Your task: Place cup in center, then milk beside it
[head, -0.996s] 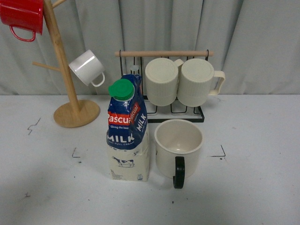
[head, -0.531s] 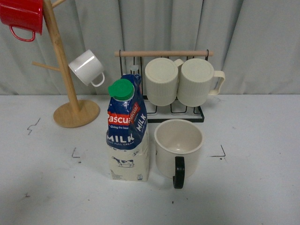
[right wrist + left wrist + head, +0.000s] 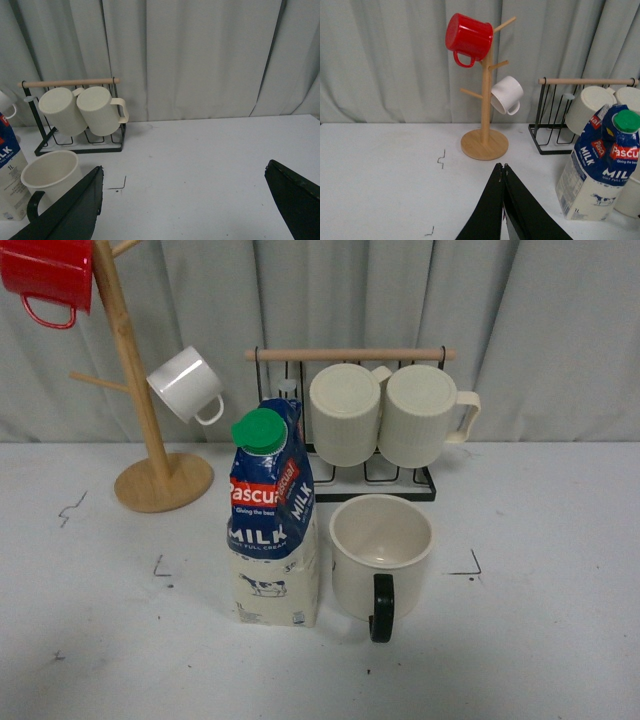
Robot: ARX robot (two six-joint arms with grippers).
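The cup, a wide cream mug with a black loop handle, stands upright on the white table, handle toward the front. The milk, a blue-topped carton with a green cap, stands upright touching or nearly touching the cup's left side. Neither arm shows in the front view. In the left wrist view my left gripper is shut and empty, left of the milk and apart from it. In the right wrist view my right gripper is open and empty, with the cup and milk off to one side.
A wooden mug tree holds a red mug and a small white mug at the back left. A black wire rack behind the cup holds two ribbed cream mugs. Grey curtain behind. Small black corner marks on the table.
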